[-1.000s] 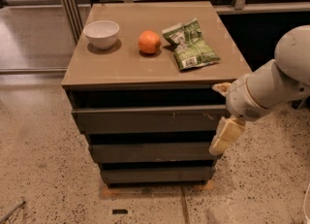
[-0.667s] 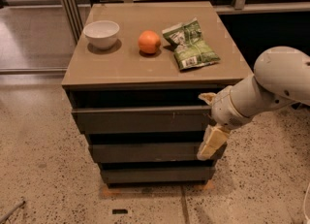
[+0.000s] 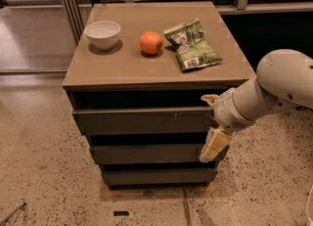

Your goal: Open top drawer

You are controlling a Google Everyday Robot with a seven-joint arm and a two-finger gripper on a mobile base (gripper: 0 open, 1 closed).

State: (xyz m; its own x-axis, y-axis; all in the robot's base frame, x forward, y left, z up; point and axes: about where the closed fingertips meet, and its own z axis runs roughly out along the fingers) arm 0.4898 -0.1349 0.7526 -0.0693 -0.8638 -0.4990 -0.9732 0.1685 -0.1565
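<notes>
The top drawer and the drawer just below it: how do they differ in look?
The top drawer is wider and taller than the middle drawer. The top drawer bears small pale scratches right of centre; the middle drawer looks plain. The gripper, fingers open, sits at the top drawer's right end. Both are dark grey, flat and handleless.

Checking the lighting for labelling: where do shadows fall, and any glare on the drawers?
Camera view: the bowl and orange cast soft shadows on the cabinet top; dark shadow fills the gap above the top drawer; no glare on its front; the gripper, at its right end, is brightly lit.
</notes>
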